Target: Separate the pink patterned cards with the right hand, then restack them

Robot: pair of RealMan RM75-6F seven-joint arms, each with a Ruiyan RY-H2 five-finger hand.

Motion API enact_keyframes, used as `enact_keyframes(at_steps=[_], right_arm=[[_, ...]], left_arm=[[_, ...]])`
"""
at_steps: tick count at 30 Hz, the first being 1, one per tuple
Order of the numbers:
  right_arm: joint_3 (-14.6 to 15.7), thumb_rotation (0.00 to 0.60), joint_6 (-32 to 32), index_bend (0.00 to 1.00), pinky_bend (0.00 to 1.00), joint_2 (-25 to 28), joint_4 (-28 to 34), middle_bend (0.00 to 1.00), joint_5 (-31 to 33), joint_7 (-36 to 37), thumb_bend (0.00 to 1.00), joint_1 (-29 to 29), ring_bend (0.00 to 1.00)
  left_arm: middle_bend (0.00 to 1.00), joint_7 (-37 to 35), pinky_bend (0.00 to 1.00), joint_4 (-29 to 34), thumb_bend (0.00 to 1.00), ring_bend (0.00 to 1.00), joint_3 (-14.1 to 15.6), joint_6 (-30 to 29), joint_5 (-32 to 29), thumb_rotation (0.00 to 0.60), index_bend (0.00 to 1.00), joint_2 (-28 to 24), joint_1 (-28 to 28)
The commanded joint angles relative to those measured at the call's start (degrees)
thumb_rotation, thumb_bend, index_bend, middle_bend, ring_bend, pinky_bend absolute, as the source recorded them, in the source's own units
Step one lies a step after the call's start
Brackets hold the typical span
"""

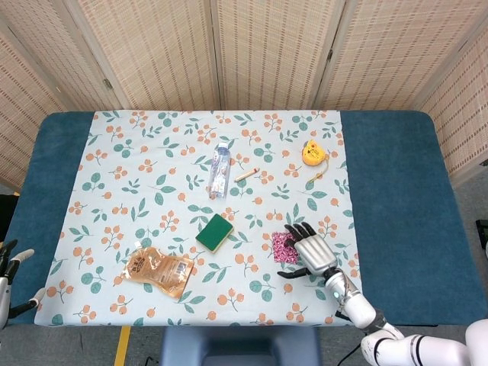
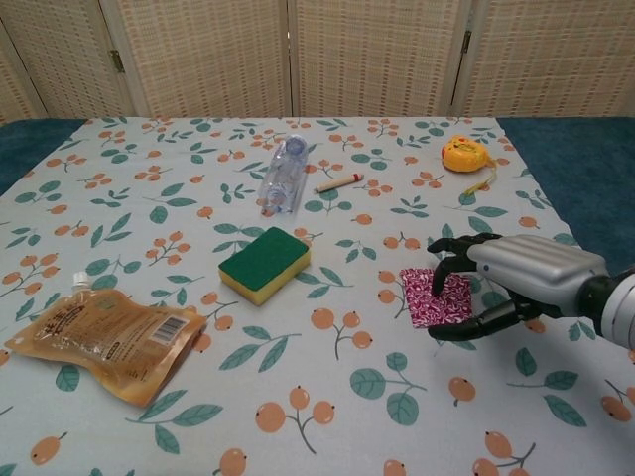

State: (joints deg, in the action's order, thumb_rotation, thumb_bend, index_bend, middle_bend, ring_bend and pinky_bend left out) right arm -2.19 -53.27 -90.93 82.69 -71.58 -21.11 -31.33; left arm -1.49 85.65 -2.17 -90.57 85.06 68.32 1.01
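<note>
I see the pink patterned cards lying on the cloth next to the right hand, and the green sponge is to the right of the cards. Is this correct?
One detail is wrong. In the chest view the green sponge lies to the left of the pink patterned cards, not to the right. The cards do lie on the cloth next to the right hand.

Woven reed folding screens (image 1: 252, 53) across the top of the frame, blue-topped table (image 1: 396, 198) below, floral cloth (image 1: 152, 175) covering its middle, grey floor (image 1: 469, 191) at right edge

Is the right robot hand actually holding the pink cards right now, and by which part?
No grip: the pink cards lie flat, right robot hand fingers over their right edge.
</note>
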Motion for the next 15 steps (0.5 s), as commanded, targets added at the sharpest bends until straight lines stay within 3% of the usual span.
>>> enact_keyframes(at_steps=[1,10,15], right_arm=[[0.51,0.154,-0.35,0.30,0.00,0.78,0.06,0.08,0.22,-0.05,0.18,0.50,0.00],[2.59,0.155,-3.00,0.30,0.00,4.56,3.82,0.08,-1.60,-0.44,0.18,2.46,0.00],[2.28,0.154,-2.49,0.30,0.00,3.76,3.69,0.08,-1.91,-0.53,0.18,1.94,0.00]], left_arm=[[0.10,0.09,0.00,0.07,0.25,0.12,-0.05,-0.02,0.01,0.600,0.26,0.01,-0.01],[0.10,0.32,0.00,0.12,0.25,0.12,-0.04,0.14,-0.01,0.600,0.26,0.15,0.00],[0.10,0.35,0.00,0.33,0.25,0.12,-0.03,0.06,0.43,0.600,0.26,0.21,-0.12]])
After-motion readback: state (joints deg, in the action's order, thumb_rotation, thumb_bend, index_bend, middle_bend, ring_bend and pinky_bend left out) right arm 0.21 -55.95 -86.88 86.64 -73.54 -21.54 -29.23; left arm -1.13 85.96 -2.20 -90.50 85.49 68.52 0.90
